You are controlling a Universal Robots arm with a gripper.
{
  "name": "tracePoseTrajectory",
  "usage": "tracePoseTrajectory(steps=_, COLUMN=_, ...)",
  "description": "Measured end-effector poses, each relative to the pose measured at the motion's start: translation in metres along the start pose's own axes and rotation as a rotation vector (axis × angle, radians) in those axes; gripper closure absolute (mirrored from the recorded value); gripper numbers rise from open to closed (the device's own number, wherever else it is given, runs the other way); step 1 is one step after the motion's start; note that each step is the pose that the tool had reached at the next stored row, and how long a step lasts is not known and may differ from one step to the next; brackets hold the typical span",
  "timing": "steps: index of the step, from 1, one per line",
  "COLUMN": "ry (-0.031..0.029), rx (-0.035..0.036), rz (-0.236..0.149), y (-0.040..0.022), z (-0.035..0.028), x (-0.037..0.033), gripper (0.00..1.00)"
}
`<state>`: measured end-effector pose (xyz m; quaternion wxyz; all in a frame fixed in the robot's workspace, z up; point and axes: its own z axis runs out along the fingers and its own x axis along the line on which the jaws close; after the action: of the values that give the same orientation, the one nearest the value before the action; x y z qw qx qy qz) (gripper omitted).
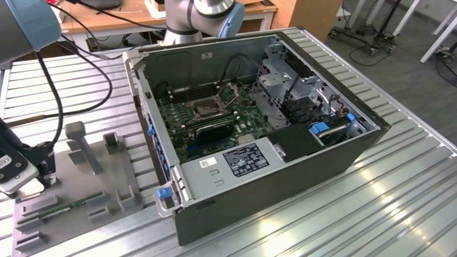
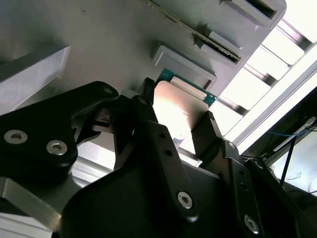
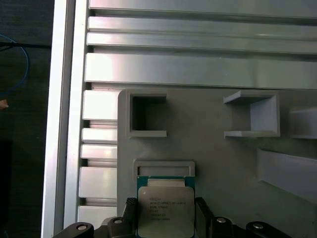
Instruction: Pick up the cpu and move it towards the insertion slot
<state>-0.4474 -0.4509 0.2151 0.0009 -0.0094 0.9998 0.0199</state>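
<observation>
Gripper (image 2: 177, 111) jaws pinch cpu (image 3: 166, 203) by opposite edges, over grey fixture plate (image 3: 223, 163) beside raised bracket (image 3: 165, 167); insertion slot (image 1: 202, 108) well apart inside open computer case (image 1: 286, 184).

Clamped between the fingers (image 3: 200, 215) of the gripper (image 3: 166, 203): the cpu (image 3: 166, 210), one finger against each side edge (so in both wrist views). Directly beneath the gripper: the fixture plate (image 3: 218, 163), itself on the slatted table (image 1: 371, 203). Just past the fingertips, on that plate: a raised stop (image 3: 165, 167), just beside the cpu's far edge. Near the gripper, on the plate, on its case side: the memory stick (image 1: 71, 206). Well away, toward the exterior view's right: the computer case (image 1: 286, 182), with the insertion slot (image 1: 202, 107) inside it.
</observation>
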Motion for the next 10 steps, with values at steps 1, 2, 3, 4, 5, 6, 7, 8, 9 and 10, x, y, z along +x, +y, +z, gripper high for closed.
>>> tracePoseTrajectory(steps=1, ry=0.0001, rx=0.0000, rz=0.000, y=0.0000, z=-0.0008, x=0.0000, gripper=0.45)
tracePoseTrajectory(steps=2, ry=0.0000, rx=0.0000, rz=0.000, y=0.0001, z=-0.0016, x=0.0000, gripper=0.45)
tracePoseTrajectory(steps=3, ry=0.0000, rx=0.0000, rz=0.000, y=0.0001, z=-0.0025, x=0.0000, gripper=0.45)
tracePoseTrajectory(steps=4, ry=0.0000, rx=0.0000, rz=0.000, y=0.0002, z=-0.0033, x=0.0000, gripper=0.45)
tracePoseTrajectory(steps=5, ry=0.0000, rx=0.0000, rz=0.000, y=0.0002, z=-0.0043, x=0.0000, gripper=0.45)
tracePoseTrajectory(steps=6, ry=0.0001, rx=0.0000, rz=0.000, y=0.0002, z=-0.0052, x=0.0000, gripper=0.45)
tracePoseTrajectory(steps=7, ry=0.0000, rx=0.0000, rz=0.000, y=0.0003, z=-0.0061, x=0.0000, gripper=0.45)
tracePoseTrajectory(steps=8, ry=0.0000, rx=0.0000, rz=0.000, y=0.0003, z=-0.0069, x=0.0000, gripper=0.45)
tracePoseTrajectory(steps=9, ry=-0.0001, rx=-0.0001, rz=0.000, y=0.0003, z=-0.0075, x=0.0000, gripper=0.45)
tracePoseTrajectory(steps=10, ry=-0.0003, rx=-0.0002, rz=0.000, y=0.0003, z=-0.0078, x=-0.0001, gripper=0.45)
